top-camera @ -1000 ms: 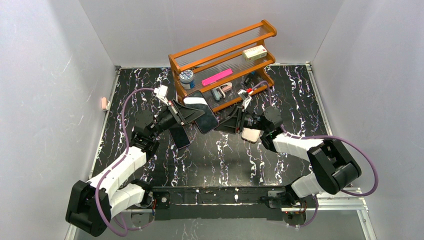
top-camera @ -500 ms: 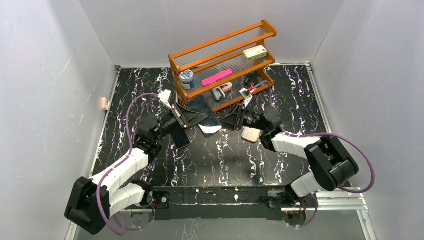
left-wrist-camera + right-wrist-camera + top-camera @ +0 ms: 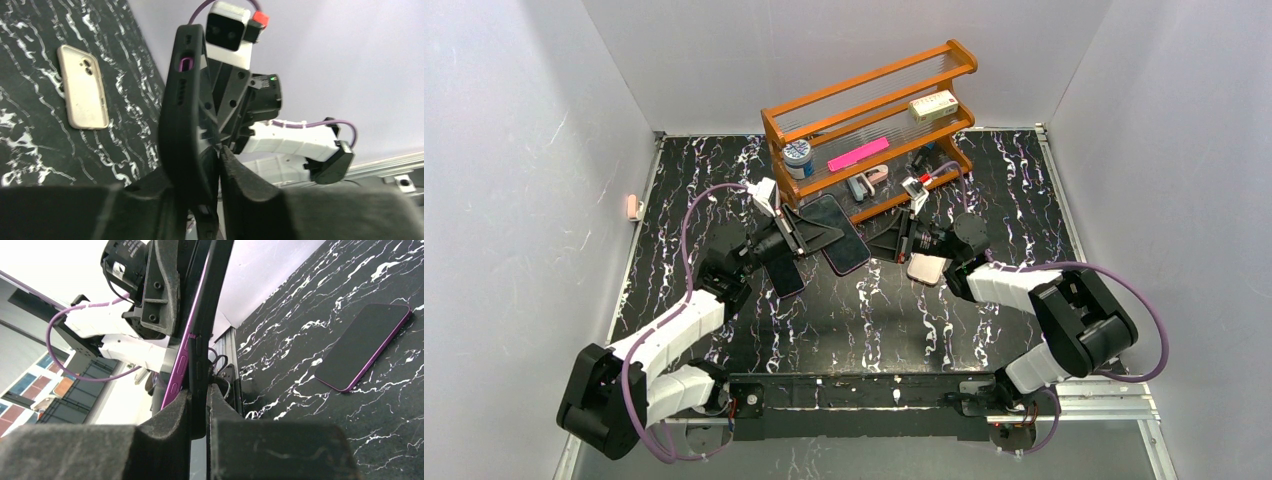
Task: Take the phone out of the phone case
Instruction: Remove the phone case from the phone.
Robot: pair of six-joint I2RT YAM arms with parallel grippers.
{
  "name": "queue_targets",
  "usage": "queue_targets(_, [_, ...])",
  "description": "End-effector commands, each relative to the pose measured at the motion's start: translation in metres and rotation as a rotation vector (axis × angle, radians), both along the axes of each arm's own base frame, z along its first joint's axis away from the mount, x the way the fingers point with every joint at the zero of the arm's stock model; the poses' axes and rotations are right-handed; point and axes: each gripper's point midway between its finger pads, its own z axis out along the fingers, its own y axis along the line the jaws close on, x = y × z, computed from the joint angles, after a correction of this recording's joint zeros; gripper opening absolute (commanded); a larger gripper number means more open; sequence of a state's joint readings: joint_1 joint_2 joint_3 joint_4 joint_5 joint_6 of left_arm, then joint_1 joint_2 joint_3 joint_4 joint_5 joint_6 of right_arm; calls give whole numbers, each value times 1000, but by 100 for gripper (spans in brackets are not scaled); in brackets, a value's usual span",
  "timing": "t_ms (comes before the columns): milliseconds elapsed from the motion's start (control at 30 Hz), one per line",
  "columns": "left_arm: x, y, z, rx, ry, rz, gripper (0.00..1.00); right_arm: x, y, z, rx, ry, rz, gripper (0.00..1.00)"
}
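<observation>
Top external view, over the tabletop [image 3: 874, 315]: black phone case [image 3: 844, 240] with purple-rimmed phone [image 3: 180, 367] partly out, held between both arms. One edge clenched in the right gripper [image 3: 879, 245]; the other straddled by the left gripper [image 3: 816, 232], clamped or slack impossible to tell. Farther back, orange shelf [image 3: 962, 58] bearing a box [image 3: 932, 105] (print too small to read).
</observation>
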State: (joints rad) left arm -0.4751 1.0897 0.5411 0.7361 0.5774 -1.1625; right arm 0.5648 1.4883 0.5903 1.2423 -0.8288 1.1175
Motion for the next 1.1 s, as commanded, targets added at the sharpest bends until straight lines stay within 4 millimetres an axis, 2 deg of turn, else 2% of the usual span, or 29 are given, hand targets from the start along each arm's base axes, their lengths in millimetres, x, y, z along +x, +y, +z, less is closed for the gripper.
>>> queue_targets(0, [-4,-2,-44,224,47,-13,35,-11,-6,42,99,-152,-40,1])
queue_targets(100, [4,8,-53,320,56,54,47,1,-9,27,17,-114,-121,1])
queue_targets(333, [14,27,-69,480,68,151,59,20,-23,-13,-202,9,-296,1])
queue_targets(467, [14,29,-70,613,1,187,63,24,-34,-30,-278,59,-373,1])
queue_targets(633, [7,17,-64,780,-135,189,70,26,-40,-46,-330,125,-412,1])
queue_targets(733, [4,8,-59,855,-210,186,79,25,-41,-51,-334,150,-414,1])
queue_targets(900, [-3,-11,-57,964,-337,155,80,25,-40,-57,-336,194,-413,1])
queue_targets(1067, [-9,-27,-65,1112,-478,134,79,23,-39,-55,-325,223,-404,1])
